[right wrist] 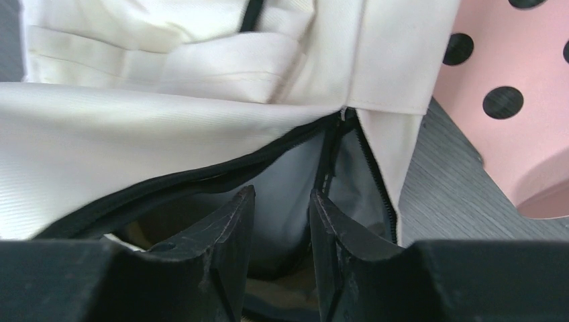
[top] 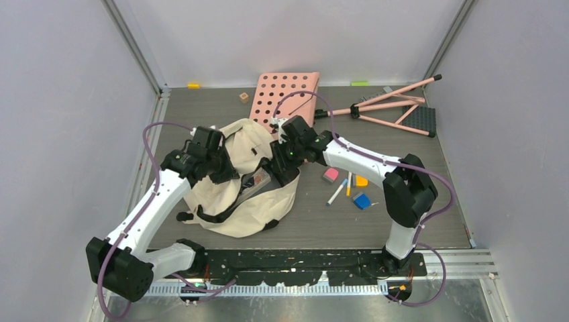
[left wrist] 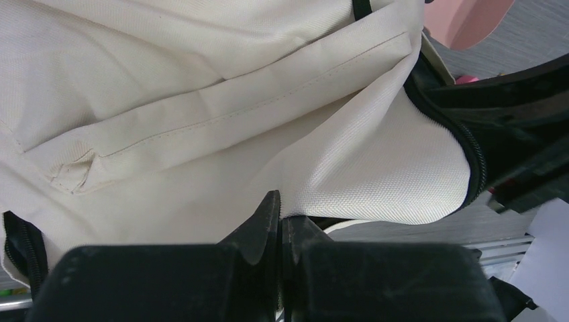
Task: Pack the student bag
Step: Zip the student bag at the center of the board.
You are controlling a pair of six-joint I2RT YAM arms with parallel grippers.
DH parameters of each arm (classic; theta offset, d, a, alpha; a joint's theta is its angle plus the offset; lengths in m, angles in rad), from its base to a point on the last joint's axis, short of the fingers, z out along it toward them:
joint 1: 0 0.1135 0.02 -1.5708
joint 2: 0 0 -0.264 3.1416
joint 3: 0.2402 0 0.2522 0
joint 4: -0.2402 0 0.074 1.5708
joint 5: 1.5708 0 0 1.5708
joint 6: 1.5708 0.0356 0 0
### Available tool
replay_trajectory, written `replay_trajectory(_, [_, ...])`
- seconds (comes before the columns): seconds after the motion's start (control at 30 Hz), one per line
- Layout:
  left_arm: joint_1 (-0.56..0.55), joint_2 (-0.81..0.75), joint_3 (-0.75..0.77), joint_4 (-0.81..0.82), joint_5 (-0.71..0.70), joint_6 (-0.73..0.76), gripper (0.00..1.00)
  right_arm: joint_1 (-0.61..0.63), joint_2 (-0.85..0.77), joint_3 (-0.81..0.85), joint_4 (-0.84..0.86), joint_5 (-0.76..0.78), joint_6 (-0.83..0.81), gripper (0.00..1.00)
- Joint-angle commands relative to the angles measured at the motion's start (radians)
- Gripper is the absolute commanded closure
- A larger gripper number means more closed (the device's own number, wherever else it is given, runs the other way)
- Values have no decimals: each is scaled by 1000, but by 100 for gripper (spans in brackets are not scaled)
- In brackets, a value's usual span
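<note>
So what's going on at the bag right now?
Both arms are at the bag. The left pincer is shut against its cream cloth; a pinch can't be confirmed. The right pincer is open and empty at the unzipped mouth. Pens and small blocks lie on the table beside it, unpacked.

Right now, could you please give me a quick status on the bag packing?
Left gripper shut on student bag fabric. Right gripper open at the unzipped mouth, empty. Pink board beside bag, clear of the opening.
</note>
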Motion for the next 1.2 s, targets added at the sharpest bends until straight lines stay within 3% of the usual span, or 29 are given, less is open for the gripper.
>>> replay_trajectory(0.0, [6,-37,-7,79,29,-48,100,0,9,-45,110,74,4,58])
replay_trajectory(0.3, [6,-40,-5,58,51,-37,100,-1,92,-35,204,136,-36,52])
replay_trajectory(0.47, [6,-41,2,54,45,-38,100,9,115,-35,249,165,-43,54])
replay_trajectory(0.53, [6,-35,5,48,47,-38,100,13,115,-34,255,186,-49,64])
replay_trajectory(0.63, [6,-25,12,46,53,-33,100,16,101,-29,235,211,-67,94])
replay_trajectory(0.67, [6,-21,16,49,55,-27,100,16,86,-23,207,234,-68,98])
replay_trajectory(0.73, [6,-8,35,49,59,-5,86,17,60,-15,161,251,-77,99])
replay_trajectory(0.83, [8,24,115,30,27,84,41,17,26,2,67,249,-99,99])
replay_trajectory(0.9, [21,59,178,9,-23,159,20,17,11,-1,34,240,-112,99])
replay_trajectory(1.0, [83,136,267,1,-90,266,8,17,-3,-12,9,223,-141,99])
replay_trajectory(1.17, [158,344,412,8,-144,487,5,15,-14,-3,-29,181,-171,99])
